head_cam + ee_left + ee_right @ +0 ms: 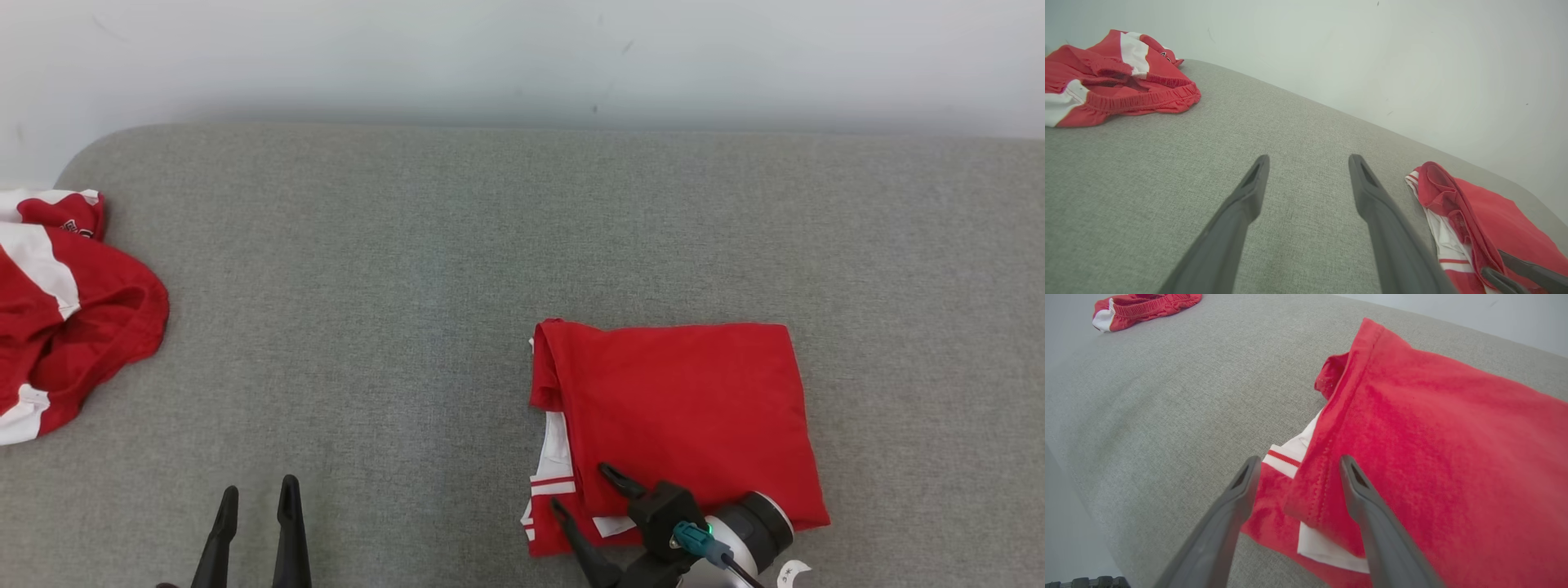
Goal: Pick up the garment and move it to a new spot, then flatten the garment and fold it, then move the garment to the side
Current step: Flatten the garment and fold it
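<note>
The folded red garment (678,408) lay on the grey cushion (408,269), the right gripper (581,485) spread wide over its near left corner, the left gripper (258,486) equally spread well to its left.

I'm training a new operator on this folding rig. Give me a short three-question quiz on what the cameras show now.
1. True or false: the right gripper is shut on the folded red garment.
2. Where is the crumpled red-and-white garment? A at the grey surface's left edge; B on the folded garment; C under the right gripper.
3. Fill in: the folded garment's white trim carries ____ stripes.
Key: 1 false, its jaws stand open; 2 A; 3 red.
</note>
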`<state>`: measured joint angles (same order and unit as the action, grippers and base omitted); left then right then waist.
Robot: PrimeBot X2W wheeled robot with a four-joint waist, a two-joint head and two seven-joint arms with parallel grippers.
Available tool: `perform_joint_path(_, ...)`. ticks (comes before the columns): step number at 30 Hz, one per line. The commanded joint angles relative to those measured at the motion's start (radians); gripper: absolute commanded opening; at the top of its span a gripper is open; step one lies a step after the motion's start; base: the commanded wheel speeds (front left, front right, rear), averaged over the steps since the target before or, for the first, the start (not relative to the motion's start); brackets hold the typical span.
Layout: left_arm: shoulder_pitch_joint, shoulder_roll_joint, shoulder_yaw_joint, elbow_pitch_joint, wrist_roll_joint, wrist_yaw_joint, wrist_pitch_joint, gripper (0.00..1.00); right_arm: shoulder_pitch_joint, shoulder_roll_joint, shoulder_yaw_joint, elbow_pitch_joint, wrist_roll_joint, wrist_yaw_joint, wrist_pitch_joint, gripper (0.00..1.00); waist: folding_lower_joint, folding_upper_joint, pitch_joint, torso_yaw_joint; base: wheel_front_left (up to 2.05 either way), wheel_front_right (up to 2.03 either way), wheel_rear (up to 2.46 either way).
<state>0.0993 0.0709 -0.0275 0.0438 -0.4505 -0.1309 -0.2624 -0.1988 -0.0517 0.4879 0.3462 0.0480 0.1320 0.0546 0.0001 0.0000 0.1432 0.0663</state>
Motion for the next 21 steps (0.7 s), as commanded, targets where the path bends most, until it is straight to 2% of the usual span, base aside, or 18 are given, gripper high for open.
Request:
perform_joint_path(1, 0.004, 0.003, 0.001, 0.0, -0.011, 0.001, -0.003, 1.0, -0.002, 0.002, -0.006, -0.002, -0.011, -0.003, 0.004, 0.71, -0.0001, 0.0, 0.002, 0.004, 0.0, 0.0, 0.0)
perform_joint_path(2, 0.004, 0.003, 0.001, -0.001, -0.011, 0.001, -0.003, 1.0, -0.002, 0.002, -0.01, -0.003, -0.015, -0.003, 0.006, 0.71, -0.0001, 0.0, 0.003, 0.006, 0.0, 0.0, 0.0)
perform_joint_path(3, 0.004, 0.002, 0.0, -0.001, -0.011, 0.001, -0.003, 1.0, -0.001, 0.002, -0.016, -0.005, -0.021, -0.003, 0.01, 0.63, -0.0001, 0.0, 0.003, 0.008, 0.0, 0.0, 0.0)
perform_joint_path(5, 0.004, 0.002, 0.001, -0.002, -0.008, 0.001, -0.003, 1.0, 0.001, 0.002, -0.027, -0.006, -0.035, -0.003, 0.019, 0.64, -0.0001, 0.0, 0.005, 0.01, 0.0, 0.0, 0.0)
perform_joint_path(6, 0.004, 0.001, 0.001, -0.002, -0.007, 0.001, -0.003, 1.0, 0.003, 0.002, -0.03, -0.008, -0.037, -0.003, 0.023, 0.62, -0.0001, 0.0, 0.006, 0.011, 0.0, 0.0, 0.0)
perform_joint_path(8, 0.004, 0.001, 0.002, -0.003, -0.007, 0.001, -0.003, 1.0, 0.005, 0.002, -0.039, -0.008, -0.048, -0.003, 0.032, 0.41, -0.0001, 0.0, 0.007, 0.012, 0.0, 0.0, 0.0)
perform_joint_path(10, 0.004, 0.0, 0.003, -0.005, -0.007, 0.001, -0.003, 1.0, 0.005, 0.002, -0.046, -0.009, -0.058, -0.003, 0.038, 0.29, -0.0001, 0.0, 0.009, 0.012, 0.0, 0.0, 0.0)
perform_joint_path(11, 0.004, -0.001, 0.004, -0.005, -0.008, 0.001, -0.003, 1.0, 0.005, 0.002, -0.051, -0.008, -0.063, -0.003, 0.042, 0.0, -0.0001, 0.0, 0.01, 0.012, 0.0, 0.0, 0.0)
perform_joint_path(15, 0.0, -0.003, 0.001, -0.003, -0.008, 0.001, -0.003, 1.0, 0.006, 0.002, -0.048, -0.017, -0.059, -0.003, 0.043, 0.0, -0.0001, 0.0, 0.012, 0.013, 0.0, 0.0, 0.0)
perform_joint_path(21, -0.003, -0.004, 0.001, 0.0, -0.008, 0.001, -0.003, 1.0, -0.001, 0.002, 0.014, -0.036, 0.003, -0.003, 0.042, 0.0, -0.0001, 0.0, 0.009, 0.015, 0.0, 0.0, 0.0)
